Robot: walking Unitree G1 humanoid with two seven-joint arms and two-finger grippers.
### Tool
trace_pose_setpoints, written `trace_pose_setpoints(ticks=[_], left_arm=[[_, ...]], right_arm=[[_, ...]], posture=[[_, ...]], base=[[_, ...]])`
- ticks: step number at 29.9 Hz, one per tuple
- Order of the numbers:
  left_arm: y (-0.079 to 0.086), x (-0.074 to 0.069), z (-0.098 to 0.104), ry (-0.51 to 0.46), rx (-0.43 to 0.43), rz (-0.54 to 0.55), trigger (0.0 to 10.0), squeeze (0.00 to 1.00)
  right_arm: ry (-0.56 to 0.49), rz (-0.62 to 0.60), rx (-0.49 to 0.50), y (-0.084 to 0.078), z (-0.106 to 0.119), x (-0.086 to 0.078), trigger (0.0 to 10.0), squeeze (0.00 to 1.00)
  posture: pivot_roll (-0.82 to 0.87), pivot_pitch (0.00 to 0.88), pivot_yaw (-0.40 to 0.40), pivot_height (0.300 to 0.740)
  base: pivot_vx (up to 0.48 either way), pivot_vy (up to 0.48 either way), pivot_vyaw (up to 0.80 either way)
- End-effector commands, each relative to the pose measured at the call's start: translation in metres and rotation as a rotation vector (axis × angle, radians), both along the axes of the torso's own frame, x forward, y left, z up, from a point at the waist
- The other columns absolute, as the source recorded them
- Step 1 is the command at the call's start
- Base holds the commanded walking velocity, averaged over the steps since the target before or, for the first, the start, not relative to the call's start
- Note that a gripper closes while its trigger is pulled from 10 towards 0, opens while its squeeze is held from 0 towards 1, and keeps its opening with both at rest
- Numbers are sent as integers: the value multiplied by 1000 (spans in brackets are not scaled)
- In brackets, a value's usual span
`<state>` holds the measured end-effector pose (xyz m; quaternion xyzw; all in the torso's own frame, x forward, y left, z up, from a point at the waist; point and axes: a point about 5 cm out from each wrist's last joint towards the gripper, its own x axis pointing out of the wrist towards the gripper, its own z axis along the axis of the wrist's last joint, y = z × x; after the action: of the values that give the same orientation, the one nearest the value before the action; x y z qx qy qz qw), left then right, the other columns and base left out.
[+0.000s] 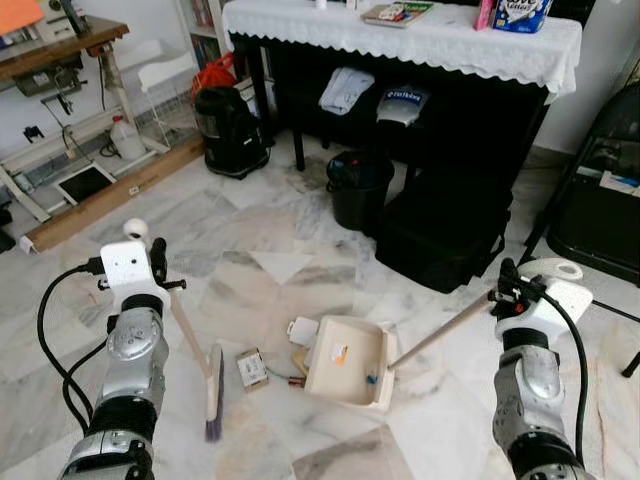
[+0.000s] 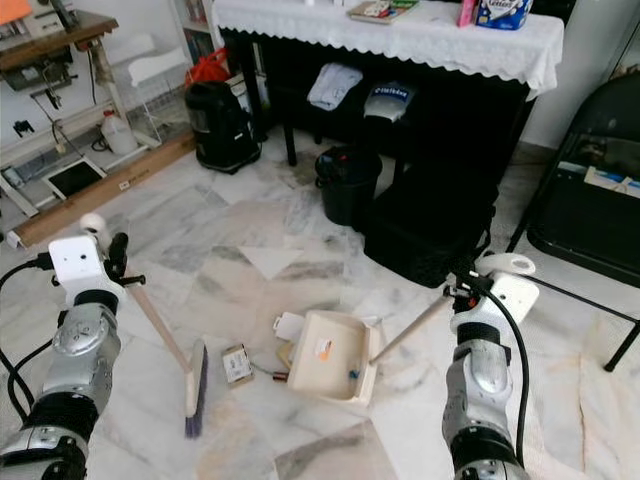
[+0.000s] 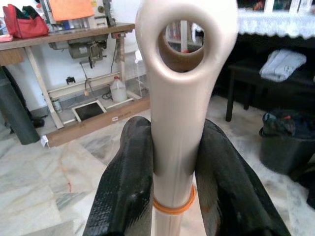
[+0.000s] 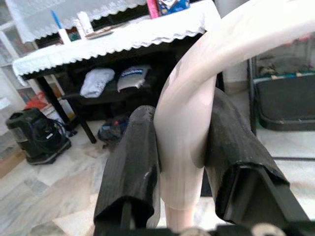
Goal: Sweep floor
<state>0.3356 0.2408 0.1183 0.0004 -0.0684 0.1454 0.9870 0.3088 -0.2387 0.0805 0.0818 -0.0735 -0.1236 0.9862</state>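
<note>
My left gripper (image 1: 158,262) is shut on the cream handle of a broom (image 1: 190,345); its purple-bristled head (image 1: 214,393) rests on the marble floor. In the left wrist view both black fingers (image 3: 125,187) clamp the broom handle (image 3: 179,123) below its hanging loop. My right gripper (image 1: 512,283) is shut on the long handle (image 1: 440,332) of a cream dustpan (image 1: 348,362), which lies on the floor with small scraps inside. The right wrist view has the dustpan handle (image 4: 189,128) squeezed between the fingers. A small carton (image 1: 251,368) and paper scraps (image 1: 302,329) lie between broom head and dustpan.
A black bin (image 1: 358,189) and a black case (image 1: 440,235) stand ahead under a cloth-covered table (image 1: 420,40). A black vacuum (image 1: 231,130) sits at back left, a sewing table (image 1: 60,60) at far left, a black folding chair (image 1: 600,200) at right.
</note>
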Motion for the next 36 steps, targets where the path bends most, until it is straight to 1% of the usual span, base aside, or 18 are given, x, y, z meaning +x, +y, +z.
trace_pose_setpoints(ticks=[1, 4, 6, 9, 12, 13, 15, 17, 21, 24, 27, 30, 33, 36], left_arm=[[10, 1, 15, -71, 3, 39, 10000, 0], [10, -3, 14, -76, 10, 29, 10000, 0], [9, -4, 14, -78, 14, 23, 10000, 0], [6, -7, 7, -68, 11, 18, 10000, 0], [4, -6, 6, -69, 3, 23, 10000, 0], [-4, -4, 7, -74, 1, 3, 10000, 0], [-9, -3, 7, -76, -4, -10, 10000, 0], [-14, -3, 5, -68, -7, -23, 10000, 0], [-20, 0, 3, -55, -7, -42, 10000, 0], [-24, 0, 4, -58, 4, -53, 10000, 0], [-26, -2, 5, -67, 27, -65, 10000, 0], [-23, -5, 6, -78, 36, -39, 10000, 0], [-22, -5, 10, -90, 56, -50, 10000, 0], [-22, -6, 10, -92, 53, -44, 10000, 0]], right_arm=[[-84, 9, -19, 3, 18, 6, 10000, 0], [-109, -11, -41, -3, 21, 1, 10000, 0], [-120, -14, -45, -4, 23, -1, 10000, 0], [-131, -16, -63, -5, 25, -3, 10000, 0], [-134, -14, -69, -5, 27, -1, 10000, 0], [-150, 0, -80, -4, 34, 3, 10000, 0], [-162, 1, -80, -4, 37, 4, 10000, 0], [-171, -17, -79, -6, 40, 2, 10000, 0], [-169, -36, -80, -9, 40, 1, 10000, 0], [-182, -16, -85, -8, 45, 2, 10000, 0], [-180, -4, -88, -6, 45, 3, 10000, 0], [-169, 5, -89, -5, 46, 6, 10000, 0], [-165, 14, -86, -2, 46, 7, 10000, 0], [-160, 22, -86, 0, 44, 7, 10000, 0]], posture=[[-74, 0, 77, 740], [-81, 0, 76, 740], [-82, 0, 77, 740], [-68, 0, 56, 740], [-73, 0, 55, 740], [-90, 0, 60, 740], [-99, 0, 66, 740], [-109, 0, 76, 740], [-127, 0, 82, 740], [-95, 0, 57, 740], [-85, 0, 47, 740], [-64, 0, 32, 740], [-55, 0, 27, 740], [-59, 0, 30, 740]], base=[[0, 0, 0], [0, 0, 0], [0, 0, 438], [0, 0, 708], [0, 0, 792], [0, 0, 794], [0, 0, 794], [0, 0, 794], [0, 0, 800], [0, 0, 800], [0, 0, 800], [0, 0, 800], [0, 0, 800], [0, 0, 800]])
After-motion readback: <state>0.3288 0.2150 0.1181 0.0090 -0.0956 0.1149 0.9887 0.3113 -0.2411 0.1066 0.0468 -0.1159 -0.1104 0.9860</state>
